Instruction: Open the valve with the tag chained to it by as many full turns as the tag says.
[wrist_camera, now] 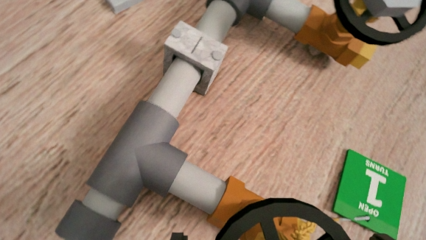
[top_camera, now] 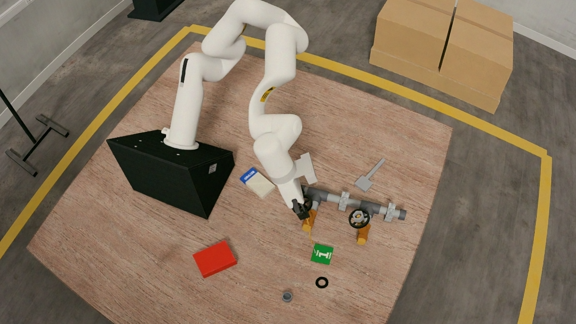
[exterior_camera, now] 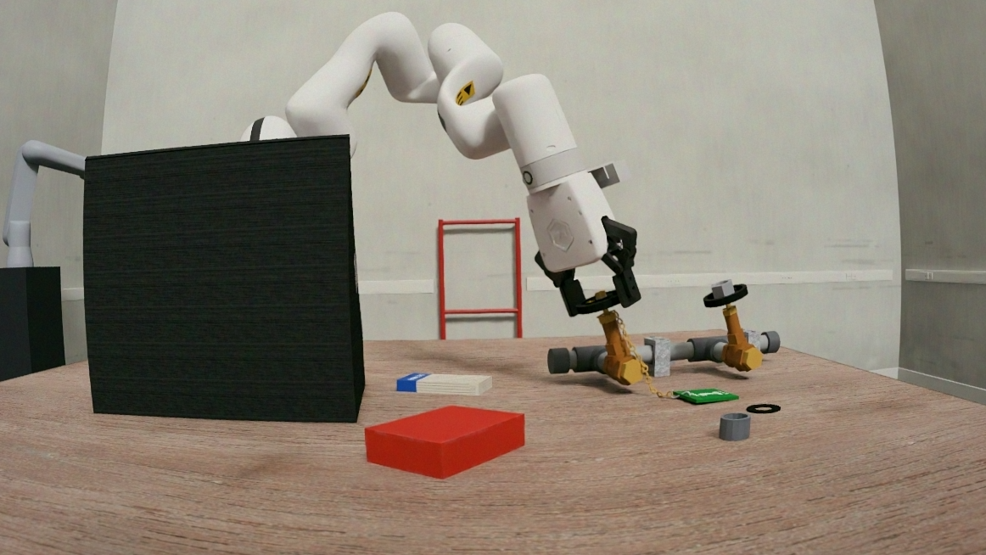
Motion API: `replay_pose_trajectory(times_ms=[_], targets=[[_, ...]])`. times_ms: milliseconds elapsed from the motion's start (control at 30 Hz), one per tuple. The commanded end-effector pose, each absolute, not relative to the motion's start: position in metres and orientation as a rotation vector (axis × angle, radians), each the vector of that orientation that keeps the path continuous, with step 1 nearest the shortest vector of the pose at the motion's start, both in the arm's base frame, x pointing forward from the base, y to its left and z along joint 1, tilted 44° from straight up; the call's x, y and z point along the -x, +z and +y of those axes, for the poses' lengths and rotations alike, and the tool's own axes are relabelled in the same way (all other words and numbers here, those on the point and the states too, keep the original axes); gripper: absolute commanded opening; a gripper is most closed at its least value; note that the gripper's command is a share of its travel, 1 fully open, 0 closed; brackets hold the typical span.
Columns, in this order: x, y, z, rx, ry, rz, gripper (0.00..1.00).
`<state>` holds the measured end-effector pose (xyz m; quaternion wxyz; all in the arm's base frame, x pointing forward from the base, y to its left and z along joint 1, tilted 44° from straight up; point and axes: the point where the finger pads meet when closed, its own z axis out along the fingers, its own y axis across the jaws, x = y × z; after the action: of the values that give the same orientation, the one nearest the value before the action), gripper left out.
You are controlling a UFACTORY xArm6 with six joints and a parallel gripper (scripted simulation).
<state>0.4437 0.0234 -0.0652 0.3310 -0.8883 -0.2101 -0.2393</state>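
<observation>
A grey pipe (top_camera: 350,200) lies on the wooden board with two brass valves. The left valve (top_camera: 308,213) has a black handwheel (exterior_camera: 597,301) and a chain to a green tag (top_camera: 321,253) reading "OPEN 1 TURNS" (wrist_camera: 373,191). My gripper (exterior_camera: 598,297) is open, with its fingers either side of this handwheel (wrist_camera: 280,221). The right valve (top_camera: 360,223) has a black handwheel with a grey cap (exterior_camera: 724,294); it shows at the top right of the wrist view (wrist_camera: 383,18).
A red block (top_camera: 214,258), a blue-and-cream box (top_camera: 257,183), a black washer (top_camera: 320,279), a small grey cylinder (top_camera: 286,296) and a grey flat tool (top_camera: 369,176) lie on the board. The black arm base (top_camera: 171,169) stands to the left.
</observation>
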Motion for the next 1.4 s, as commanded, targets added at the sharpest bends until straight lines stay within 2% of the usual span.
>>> replay_pose_trajectory(times_ms=[0, 733, 1300, 1367], targets=[[-0.4451, -0.0643, 0.0223, 2.348, -0.475, -0.227, 1.0], [-0.4451, -0.0643, 0.0223, 2.151, -0.057, 0.837, 1.0], [-0.4451, -0.0643, 0.0223, 1.717, 0.35, 1.591, 1.0], [-0.4451, -0.0643, 0.0223, 1.608, 0.465, 1.73, 1.0]])
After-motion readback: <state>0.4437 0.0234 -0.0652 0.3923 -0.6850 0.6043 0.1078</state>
